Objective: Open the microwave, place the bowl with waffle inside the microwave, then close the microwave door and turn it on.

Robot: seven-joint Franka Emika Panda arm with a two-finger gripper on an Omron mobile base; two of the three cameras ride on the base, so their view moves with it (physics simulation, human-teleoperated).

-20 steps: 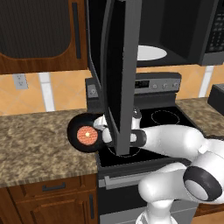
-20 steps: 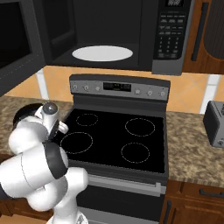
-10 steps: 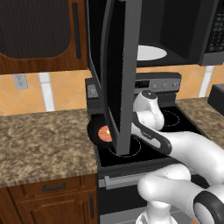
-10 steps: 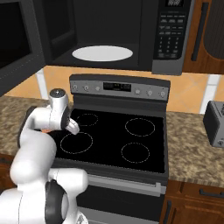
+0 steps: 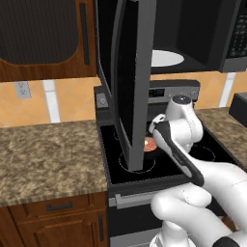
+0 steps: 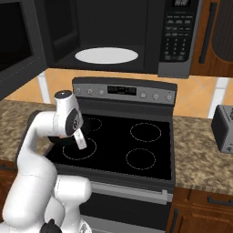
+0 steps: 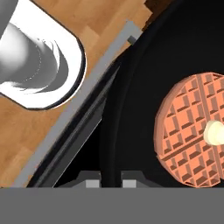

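Over the black stove (image 6: pixel 136 145), the gripper (image 7: pixel 109 180) pinches the rim of the bowl with waffle (image 7: pixel 144 109); one waffle lies inside. Above it, the microwave (image 6: pixel 118 41) stands open, one white turntable within.

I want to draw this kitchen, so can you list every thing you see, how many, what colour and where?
microwave: one, dark grey, above the stove, open
door: one, black glass, swung out over the stove's left side
turntable: one, white, inside the microwave
bowl: one, black, above the stove's left burners, in the gripper
waffle: one, orange-pink, in the bowl, pale blob on top
stove: one, black top, four burner rings, grey knob panel
counter: brown speckled, both sides of the stove
toaster: one, grey, on the right counter
cabinets: brown wood, above and below
arm: one, white
gripper: one, dark tips, pinching the bowl's rim
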